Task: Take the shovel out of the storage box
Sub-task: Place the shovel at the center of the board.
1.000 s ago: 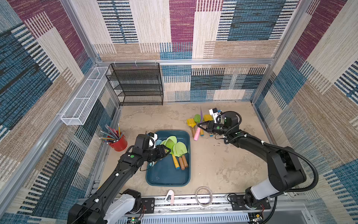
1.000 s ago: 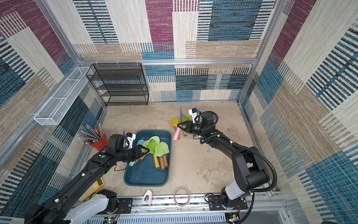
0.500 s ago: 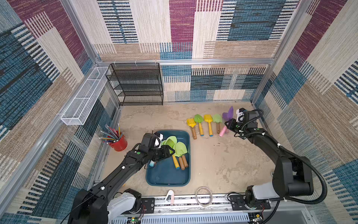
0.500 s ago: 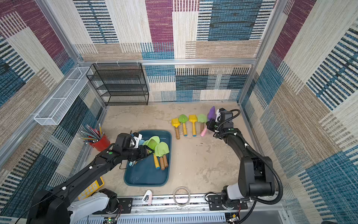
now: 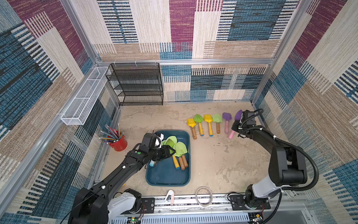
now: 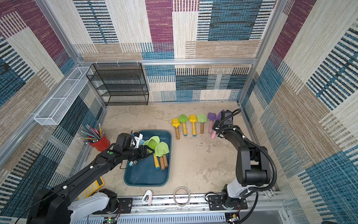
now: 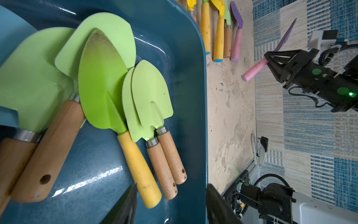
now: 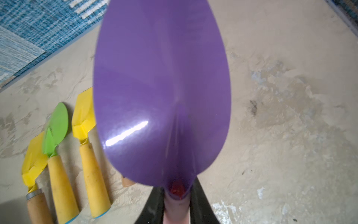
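Right gripper (image 5: pixel 236 127) is clamped on the pink handle of the purple shovel (image 8: pixel 160 87). The blade is tilted up, clear of the storage box (image 5: pixel 166 174), at the end of the shovel row (image 5: pixel 208 124) on the table (image 5: pixel 213 164). If you release at this tilt, it may tip onto the neighbouring purple one (image 5: pixel 226 118).

Left gripper (image 5: pixel 169 151) hangs half-spread and empty over the green shovels (image 7: pixel 104 83) in the box. They overlap, so lifting one may drag another.

The side wall crowds your right arm. The red pencil cup (image 5: pixel 119 143) sits near your left.
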Controlling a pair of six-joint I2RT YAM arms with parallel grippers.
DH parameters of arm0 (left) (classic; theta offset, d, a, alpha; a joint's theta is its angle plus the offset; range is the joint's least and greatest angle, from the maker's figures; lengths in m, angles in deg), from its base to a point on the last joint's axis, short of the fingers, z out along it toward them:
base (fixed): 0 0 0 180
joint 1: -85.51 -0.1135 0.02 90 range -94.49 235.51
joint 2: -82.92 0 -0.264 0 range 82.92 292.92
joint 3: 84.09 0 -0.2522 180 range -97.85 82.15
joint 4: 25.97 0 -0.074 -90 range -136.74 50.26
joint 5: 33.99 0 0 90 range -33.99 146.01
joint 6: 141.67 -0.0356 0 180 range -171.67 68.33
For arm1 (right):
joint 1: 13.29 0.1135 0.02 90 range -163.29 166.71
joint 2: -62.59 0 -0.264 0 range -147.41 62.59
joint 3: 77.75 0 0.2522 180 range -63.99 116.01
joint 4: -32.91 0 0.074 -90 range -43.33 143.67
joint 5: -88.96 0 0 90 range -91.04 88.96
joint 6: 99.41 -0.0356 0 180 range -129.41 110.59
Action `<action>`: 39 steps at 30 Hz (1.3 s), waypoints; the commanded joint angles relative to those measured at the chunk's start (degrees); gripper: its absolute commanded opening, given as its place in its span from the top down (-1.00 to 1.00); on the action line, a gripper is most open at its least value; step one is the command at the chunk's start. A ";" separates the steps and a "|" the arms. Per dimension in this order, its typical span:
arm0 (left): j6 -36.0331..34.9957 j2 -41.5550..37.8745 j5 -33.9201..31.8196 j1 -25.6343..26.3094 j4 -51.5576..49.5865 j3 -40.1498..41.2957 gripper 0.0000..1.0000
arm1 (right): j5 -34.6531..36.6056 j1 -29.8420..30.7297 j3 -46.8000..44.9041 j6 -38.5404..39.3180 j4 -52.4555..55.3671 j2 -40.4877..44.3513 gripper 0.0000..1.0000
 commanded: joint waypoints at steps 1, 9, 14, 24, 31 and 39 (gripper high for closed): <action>-1.38 -0.79 1.18 0.00 1.00 0.56 -0.19 | 2.68 -0.19 1.15 0.53 -1.40 -1.89 0.56; -1.45 -2.41 0.65 0.09 0.02 1.27 -0.19 | 5.16 -1.08 5.11 0.19 -2.67 -9.08 0.57; -1.96 -2.92 1.27 0.18 -0.25 1.71 -0.19 | 5.63 -1.32 9.39 0.31 -2.35 -13.97 0.56; -2.45 -4.09 0.42 0.18 -1.94 1.64 -0.19 | 7.28 -2.39 17.06 0.97 -1.04 -22.10 0.56; -2.45 -4.25 0.06 0.18 -2.29 1.90 -0.18 | 6.95 -2.66 20.94 1.41 0.03 -25.84 0.56; -2.51 -4.27 -0.45 0.21 -2.99 1.38 -0.18 | 6.94 -2.79 22.39 1.70 0.73 -27.32 0.48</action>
